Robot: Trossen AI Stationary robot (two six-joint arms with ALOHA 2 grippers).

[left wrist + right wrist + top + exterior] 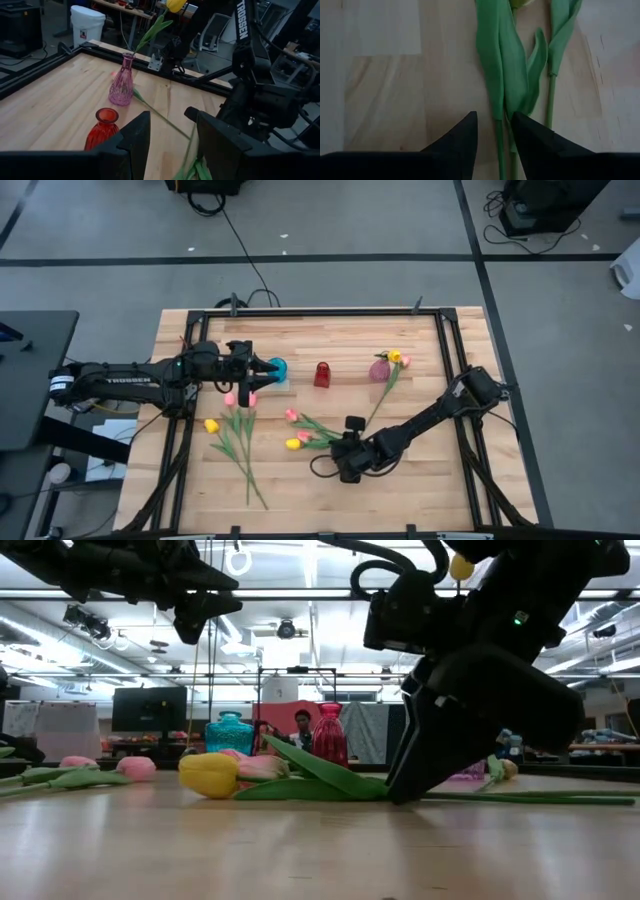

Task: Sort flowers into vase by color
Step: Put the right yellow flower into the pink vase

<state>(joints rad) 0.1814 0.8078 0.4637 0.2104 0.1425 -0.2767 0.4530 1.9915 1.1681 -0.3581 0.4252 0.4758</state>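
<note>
A wooden surface (420,480) holds scattered tulips. The right pincer (494,131) is lowered onto the surface, its fingers straddling the green stem of a yellow tulip (293,444) beside a pink tulip (291,414); whether they pinch it I cannot tell. The left pincer (167,131) hovers spread and empty near the teal vase (277,367). A red vase (322,374) stands mid-surface; the pink vase (380,370) holds a yellow flower (394,357)

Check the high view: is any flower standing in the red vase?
No. The red vase holds nothing; the only upright yellow tulip stands in the pink vase.
</note>
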